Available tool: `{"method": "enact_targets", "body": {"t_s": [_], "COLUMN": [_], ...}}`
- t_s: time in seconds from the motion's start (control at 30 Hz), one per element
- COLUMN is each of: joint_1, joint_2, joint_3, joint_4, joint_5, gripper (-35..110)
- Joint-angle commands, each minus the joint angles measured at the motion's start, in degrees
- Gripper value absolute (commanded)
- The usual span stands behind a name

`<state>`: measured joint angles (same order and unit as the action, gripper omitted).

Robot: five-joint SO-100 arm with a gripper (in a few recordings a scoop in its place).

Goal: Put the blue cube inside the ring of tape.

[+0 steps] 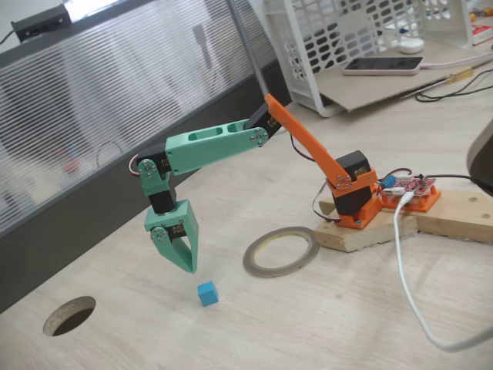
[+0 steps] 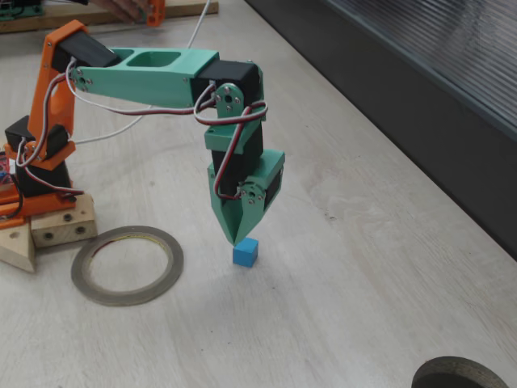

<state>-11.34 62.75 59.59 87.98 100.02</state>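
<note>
- One blue cube (image 1: 206, 293) – small, solid, plain-faced, bright sky-blue – sits on the pale wood-grain tabletop (image 1: 323, 324), low and left of centre in a fixed view and just below centre in the other (image 2: 245, 252).
- One ring of tape (image 1: 281, 250) lies flat to the cube's right in that view, to its left in the other (image 2: 127, 264): a thin grey-olive band with a yellowish inner edge and a wide hollow centre, bare table inside it. Cube and ring are apart.
- The single arm reaches out from an orange base (image 1: 356, 202) mounted on a raw wooden block (image 1: 370, 230), its orange upper link rising to an elbow, its mint-green forearm (image 2: 149, 73) running level, wrist bent straight down.
- The green gripper (image 2: 237, 232) points at the table, its tip right above the cube; the two fingers meet in a closed point and hold nothing.
- One dark round hole (image 1: 69, 316) with a pale rim is cut in the table at lower left.
</note>
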Motion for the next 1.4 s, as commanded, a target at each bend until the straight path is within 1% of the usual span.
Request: {"method": "enact_targets", "body": {"t_s": [0.0,0.63,0.7,0.87,1.0,1.07,1.23,1.37], "joint_1": [-1.6,-1.6,-1.6,-1.6,-1.6,-1.3,-1.1,-1.1], "joint_2": [0.5,0.5,0.5,0.5,0.5,0.5,0.5,0.5], "joint_3": [-0.9,-0.3,-0.3,-0.3,-0.4,-0.9,-0.4,-0.4], "joint_4": [0.2,0.2,0.2,0.9,7.0,8.5,9.1,9.1], "joint_5": [0.4,1.0,1.1,1.1,1.1,1.1,1.1,1.1], "gripper": [-1,0,5,21,32,37,46,48]}}
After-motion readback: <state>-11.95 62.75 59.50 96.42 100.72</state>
